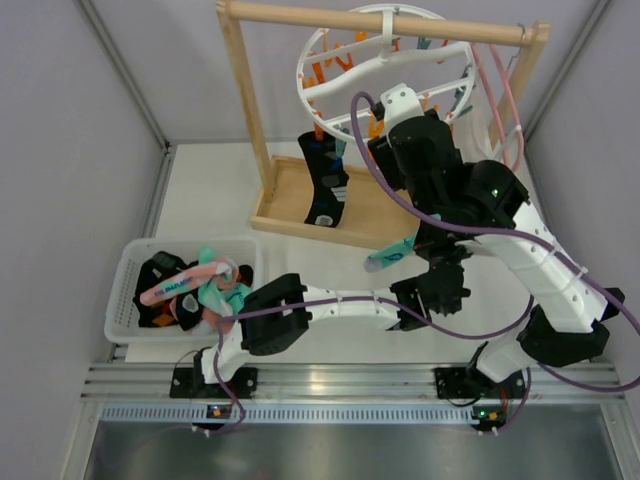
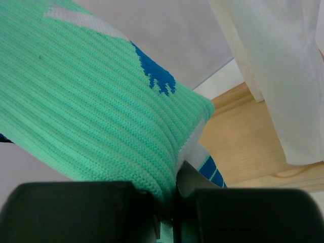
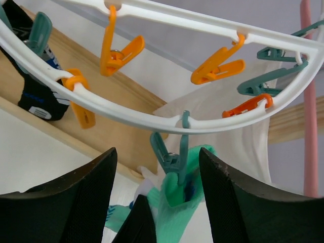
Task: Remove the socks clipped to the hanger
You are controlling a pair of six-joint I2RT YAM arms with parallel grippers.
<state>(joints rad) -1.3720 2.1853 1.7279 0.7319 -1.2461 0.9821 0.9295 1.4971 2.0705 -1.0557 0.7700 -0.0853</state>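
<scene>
The white ring hanger hangs from the wooden rack with orange and teal clips. A teal-green sock hangs from a teal clip on the ring. My left gripper is shut on the lower end of this sock, the knit pinched between its jaws. My right gripper is open just below the ring, its fingers either side of the teal clip and the sock's cuff. In the top view it sits under the ring. A black sock still hangs clipped at the left.
A white basket at the left holds several black, pink and green socks. The wooden rack frame stands on a wooden base tray. A white cloth garment on a pink wire hanger hangs right of the ring, close behind the sock.
</scene>
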